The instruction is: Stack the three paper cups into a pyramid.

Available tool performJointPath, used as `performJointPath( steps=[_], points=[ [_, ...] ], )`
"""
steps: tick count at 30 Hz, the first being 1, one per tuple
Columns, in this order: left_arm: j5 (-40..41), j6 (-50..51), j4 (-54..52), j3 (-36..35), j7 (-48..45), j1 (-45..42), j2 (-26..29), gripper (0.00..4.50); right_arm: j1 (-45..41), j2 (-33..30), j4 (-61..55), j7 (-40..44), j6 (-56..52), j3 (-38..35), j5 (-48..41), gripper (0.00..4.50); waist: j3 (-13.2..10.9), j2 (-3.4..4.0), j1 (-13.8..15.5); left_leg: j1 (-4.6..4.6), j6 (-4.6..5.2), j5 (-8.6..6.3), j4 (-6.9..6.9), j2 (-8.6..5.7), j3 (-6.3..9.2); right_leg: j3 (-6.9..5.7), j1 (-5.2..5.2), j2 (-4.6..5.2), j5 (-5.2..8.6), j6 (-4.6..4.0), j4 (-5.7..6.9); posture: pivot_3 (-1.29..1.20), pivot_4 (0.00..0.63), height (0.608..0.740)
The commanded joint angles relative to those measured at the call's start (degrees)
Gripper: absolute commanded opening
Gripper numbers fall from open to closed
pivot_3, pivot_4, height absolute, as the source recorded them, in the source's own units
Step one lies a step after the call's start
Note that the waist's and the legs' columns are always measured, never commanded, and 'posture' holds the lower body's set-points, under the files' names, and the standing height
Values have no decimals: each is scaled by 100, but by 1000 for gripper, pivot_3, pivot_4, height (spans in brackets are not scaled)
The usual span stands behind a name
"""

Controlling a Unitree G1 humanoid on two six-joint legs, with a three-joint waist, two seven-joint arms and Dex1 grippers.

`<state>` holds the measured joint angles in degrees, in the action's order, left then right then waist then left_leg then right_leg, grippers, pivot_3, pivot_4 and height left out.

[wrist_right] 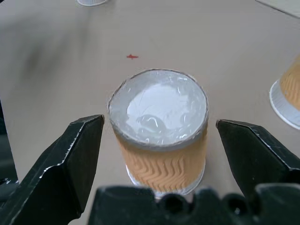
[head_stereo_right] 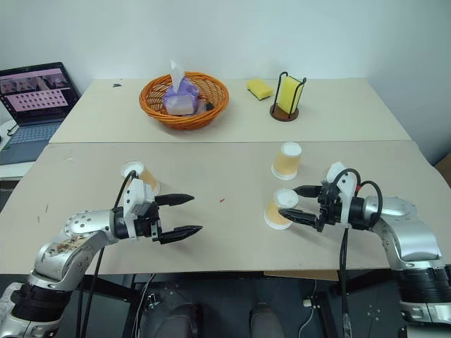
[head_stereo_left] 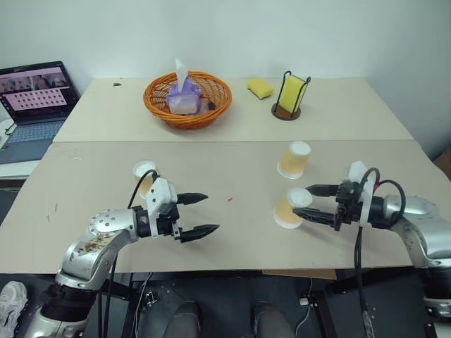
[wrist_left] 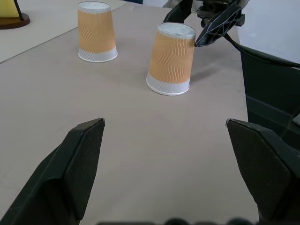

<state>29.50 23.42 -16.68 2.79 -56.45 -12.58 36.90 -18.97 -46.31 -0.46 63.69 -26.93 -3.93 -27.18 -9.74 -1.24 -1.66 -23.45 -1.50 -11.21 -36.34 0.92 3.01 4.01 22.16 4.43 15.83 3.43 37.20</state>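
The third of the three paper cups (head_stereo_left: 144, 176) is half hidden behind the left gripper (head_stereo_left: 199, 213): only its white rim and a strip of tan side show past the wrist, so how it stands is hard to tell. The laptop (head_stereo_left: 34, 102) at the far left is cut off by the frame edge, and what lies in the orange basket (head_stereo_left: 187, 99) beside the purple packet cannot be made out.

The near cup (wrist_right: 159, 136) stands upside down on the counter (head_stereo_left: 232, 232), white base up, directly between the two black fingers of the right gripper (head_stereo_left: 317, 203). Those jaws are spread wide, one finger on each side of the cup, with a clear gap on both sides; nothing is pinched. In the left wrist view one fingertip of that gripper sits just beside the cup's top edge, and touch cannot be judged there.

The far cup (head_stereo_left: 294, 160) also stands inverted, just beyond the near cup and apart from it, outside the right jaws.

The left jaws are spread wide too and empty, pointing across the counter toward the two cups on the right, well apart from them. A small red mark (head_stereo_left: 230, 201) lies on the counter between the grippers. A yellow sponge (head_stereo_left: 260, 87) and a wire holder (head_stereo_left: 290, 96) sit on the far counter
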Motion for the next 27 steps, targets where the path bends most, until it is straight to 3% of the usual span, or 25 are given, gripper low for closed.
performJointPath(
  steps=[1, 12, 15, 18, 27],
  points=[
    [22, 22, -247, -94, 30, 78, 60, 4415, -241, 71, -116, 107, 67, -49, -101, 4500, 0, 0, 0, -2, 0, 0, 0, 0, 0, 0, 1, 0, 0, 0, 0, 0, 150, 740],
    [-8, 70, -366, -202, 132, 210, 134, 4415, -459, 172, -1, 176, 52, 74, -13, 4500, 0, 0, 6, -1, 0, 0, 0, 0, 1, 0, 1, 1, 0, 0, 1, 0, 150, 740],
    [0, 89, -377, -226, 160, 215, 161, 4500, -487, 202, 69, 179, 82, 130, 49, 3879, 0, 0, 6, 0, 0, 0, 0, 0, 1, 0, 1, 1, 0, -1, 1, 0, 150, 740],
    [17, 116, -403, -255, 177, 214, 187, 4500, -524, 249, 105, 175, 112, 145, 91, 2891, 0, 0, -6, 1, 0, 0, 0, 0, 0, 0, 1, 0, 0, -1, 2, 0, 150, 740],
    [56, 227, -519, -350, 278, 358, 215, 4500, -1008, 499, 51, 114, 156, 253, 111, 2777, 0, 0, -52, 3, 0, 0, 0, 1, 1, 0, 1, 0, -1, -1, 4, 0, 150, 740]
  ],
)
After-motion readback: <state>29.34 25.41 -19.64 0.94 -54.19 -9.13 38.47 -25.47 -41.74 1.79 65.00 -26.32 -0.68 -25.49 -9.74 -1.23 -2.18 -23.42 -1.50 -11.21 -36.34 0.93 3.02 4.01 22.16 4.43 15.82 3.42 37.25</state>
